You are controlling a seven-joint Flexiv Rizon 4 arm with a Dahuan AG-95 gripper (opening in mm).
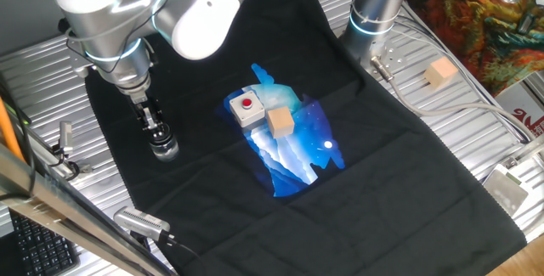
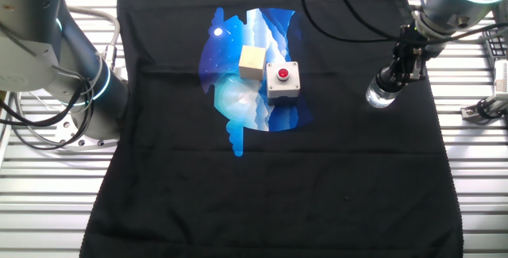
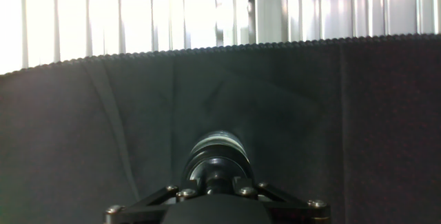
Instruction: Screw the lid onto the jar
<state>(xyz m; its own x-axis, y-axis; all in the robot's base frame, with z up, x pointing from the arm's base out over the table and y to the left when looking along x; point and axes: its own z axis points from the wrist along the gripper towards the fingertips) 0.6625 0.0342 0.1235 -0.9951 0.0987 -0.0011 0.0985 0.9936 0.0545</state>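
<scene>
gripper: the two-finger gripper (image 1: 154, 132) sits right on top of the small clear glass jar (image 1: 165, 149), apparently pinching the small black round lid (image 3: 218, 165); can't see the pads, so honestly can't tell for sure

jar spot: on the black cloth (image 1: 365, 183), well apart from the grey box with red button (image 2: 282, 80) and tan wooden cube (image 2: 252, 62)

tip: I'd keep it straight over the jar and twist gently so the threads don't cross

The arm (image 1: 127, 4) was built of fat silver-white rounded segments, with a glowing pale-blue ring at a joint. It narrowed to a slim black gripper (image 1: 153, 127) of stacked metal parts. In the hand view, the gripper's black body carried several small silver screw heads along its angled edges
</scene>
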